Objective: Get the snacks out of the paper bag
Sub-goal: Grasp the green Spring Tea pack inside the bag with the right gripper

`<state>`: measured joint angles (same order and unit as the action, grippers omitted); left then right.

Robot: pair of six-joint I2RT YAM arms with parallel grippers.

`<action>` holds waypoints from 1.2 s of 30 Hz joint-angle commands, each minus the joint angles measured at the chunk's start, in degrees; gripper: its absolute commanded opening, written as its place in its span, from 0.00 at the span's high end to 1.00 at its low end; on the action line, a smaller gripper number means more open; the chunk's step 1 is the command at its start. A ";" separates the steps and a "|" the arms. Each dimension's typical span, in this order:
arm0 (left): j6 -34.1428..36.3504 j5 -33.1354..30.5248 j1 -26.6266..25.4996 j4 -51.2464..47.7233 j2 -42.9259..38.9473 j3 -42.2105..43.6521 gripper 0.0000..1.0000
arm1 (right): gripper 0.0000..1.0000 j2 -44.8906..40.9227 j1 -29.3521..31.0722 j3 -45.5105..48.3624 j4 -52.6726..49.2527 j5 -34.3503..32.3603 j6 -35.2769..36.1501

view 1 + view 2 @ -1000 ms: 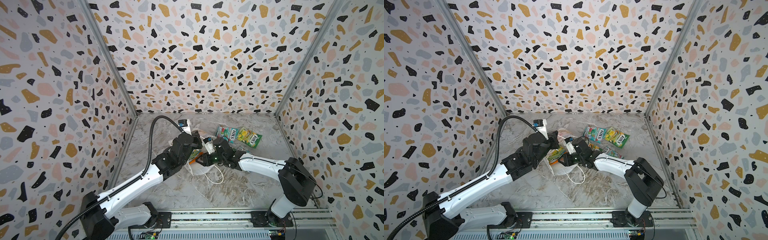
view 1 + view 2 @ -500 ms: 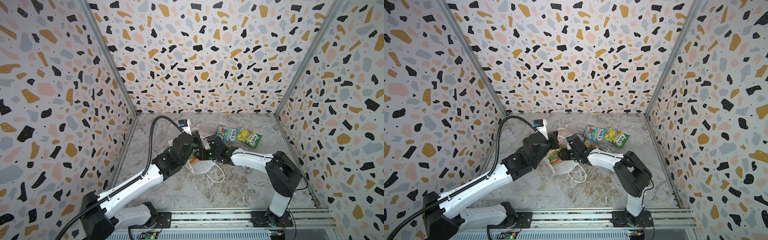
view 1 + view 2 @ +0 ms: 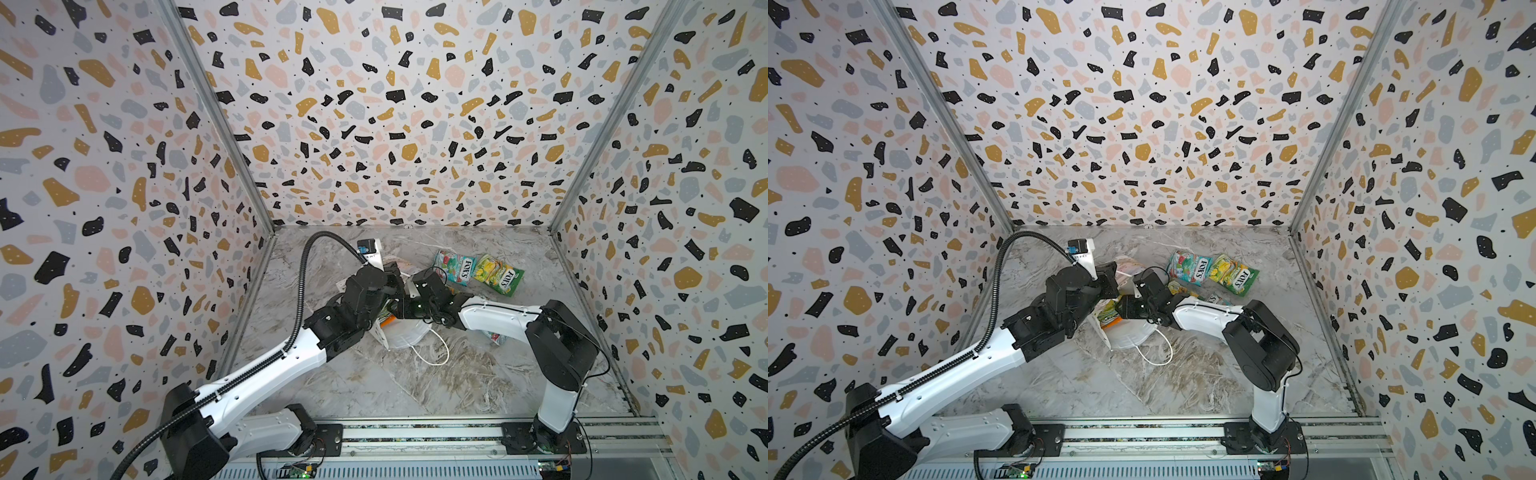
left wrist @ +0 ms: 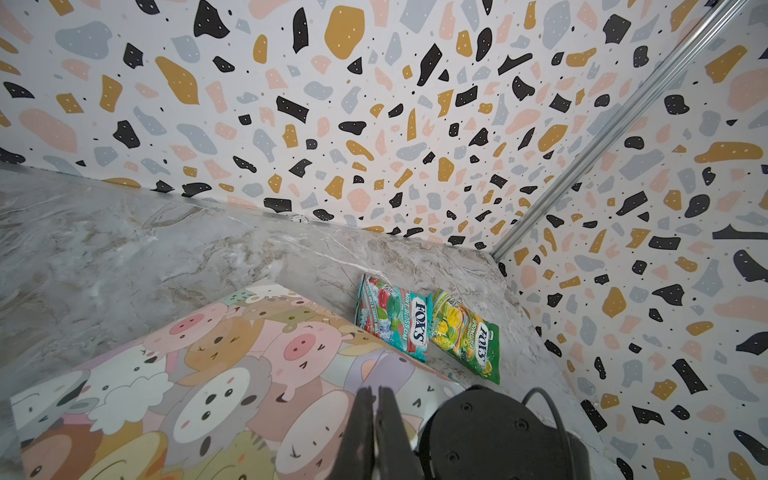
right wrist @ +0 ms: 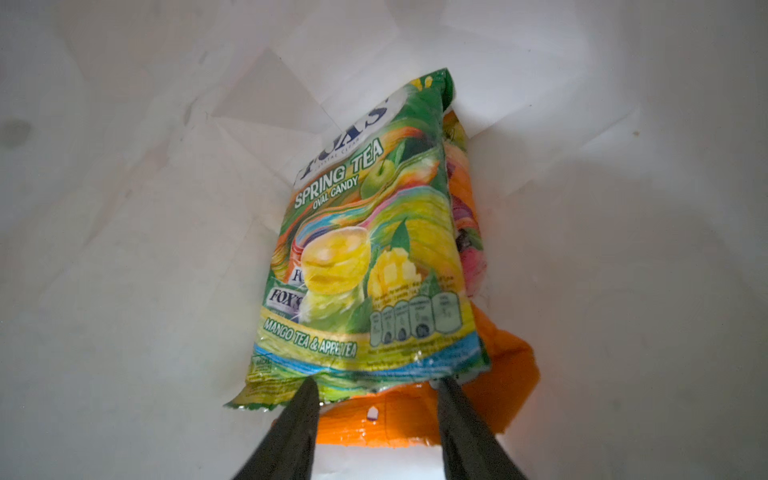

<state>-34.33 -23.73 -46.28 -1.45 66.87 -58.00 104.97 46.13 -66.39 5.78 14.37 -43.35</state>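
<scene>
**Paper bag (image 3: 401, 338) on its side at mid-tabletop (image 3: 415, 390), both grippers at it.**

Nearest item: white cord handle (image 3: 432, 353), looped toward the near edge. Left gripper (image 4: 376, 392): closed, pinching the bag's printed upper wall. Right gripper (image 5: 378, 388): inside the bag, jaws parted, tips at the end of a green-yellow packet (image 5: 365, 249) that lies over an orange packet (image 5: 507, 374). Farthest, toward the far right corner: teal-red packet (image 3: 455, 266) and loose green-yellow packet (image 3: 500, 276), flat outside the bag, touching side by side.
</scene>
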 commanded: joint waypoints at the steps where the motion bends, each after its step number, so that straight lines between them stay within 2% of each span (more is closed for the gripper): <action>1: 0.18 0.48 0.05 1.28 -0.33 -1.71 1.00 | 0.55 0.51 -0.77 -1.02 2.78 1.66 -2.19; 4: 0.31 0.77 0.07 1.24 -0.34 -1.63 1.00 | 0.60 1.33 -1.02 -1.10 3.92 2.85 -3.02; 15: 1.02 2.66 0.07 0.27 -0.20 -1.96 1.00 | 0.56 3.88 -1.41 -0.89 10.44 6.20 -7.23; 20: 1.36 2.19 0.05 -0.86 -0.42 -1.96 1.00 | 0.60 6.04 -1.52 -1.83 12.50 6.97 -9.50; 24: 1.72 0.22 0.06 -1.73 -0.84 -1.72 1.00 | 0.69 6.44 -1.33 -1.65 12.97 7.73 -9.84; 28: 1.89 -1.46 0.05 -1.80 -1.16 -1.03 1.00 | 0.91 5.23 -0.87 0.67 15.42 7.12 -9.83; 30: 1.68 -2.51 0.06 -1.97 -1.22 -0.86 1.00 | 0.98 4.50 -0.78 1.62 16.14 7.11 -9.70; 36: 0.64 -5.89 0.05 -1.85 -0.87 0.01 1.00 | 1.00 2.20 -0.60 3.43 16.42 7.52 -7.58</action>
<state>-33.71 -25.69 -46.28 -4.32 66.85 -58.00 111.53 45.36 -63.72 21.89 21.39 -52.42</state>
